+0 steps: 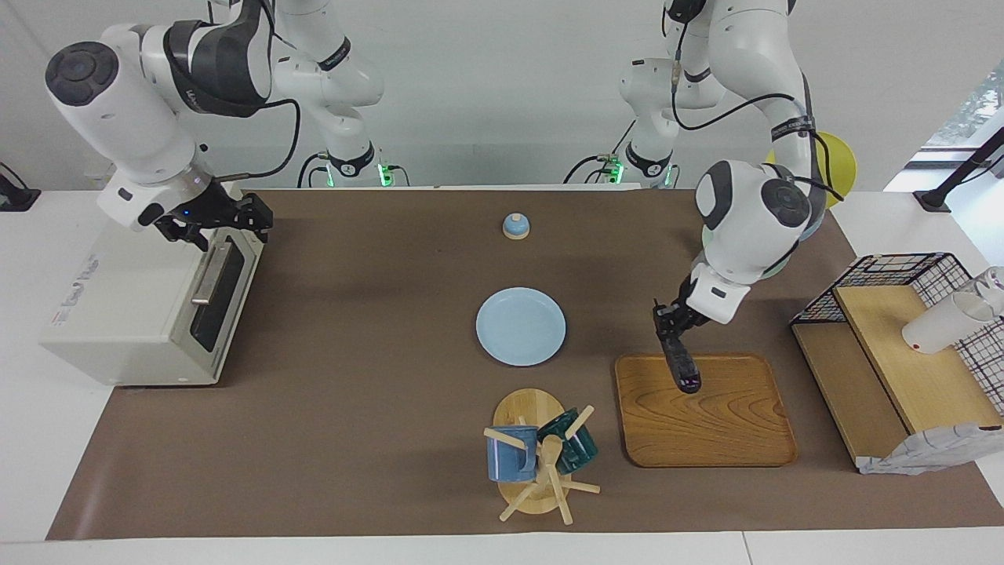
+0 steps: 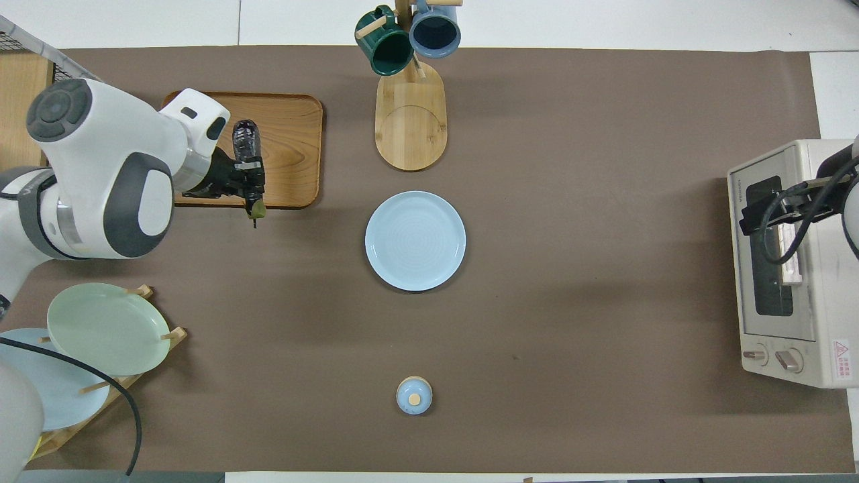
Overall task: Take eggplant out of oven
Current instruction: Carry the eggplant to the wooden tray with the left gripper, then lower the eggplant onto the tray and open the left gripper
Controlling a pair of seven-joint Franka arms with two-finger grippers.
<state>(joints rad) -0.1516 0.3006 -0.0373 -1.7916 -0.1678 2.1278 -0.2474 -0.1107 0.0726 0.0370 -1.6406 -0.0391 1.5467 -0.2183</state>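
Observation:
The eggplant, slim and dark purple, hangs tilted in my left gripper, which is shut on its stem end. Its lower tip is over the wooden tray, by the tray's edge nearer the robots. Whether it touches the tray I cannot tell. The cream-white oven stands at the right arm's end of the table with its glass door closed. My right gripper stands open just above the door's top edge and bar handle, holding nothing.
A pale blue plate lies mid-table. A mug tree with two mugs stands farther from the robots. A small blue knobbed lid sits nearer the robots. A plate rack and a wire basket with wooden boards stand at the left arm's end.

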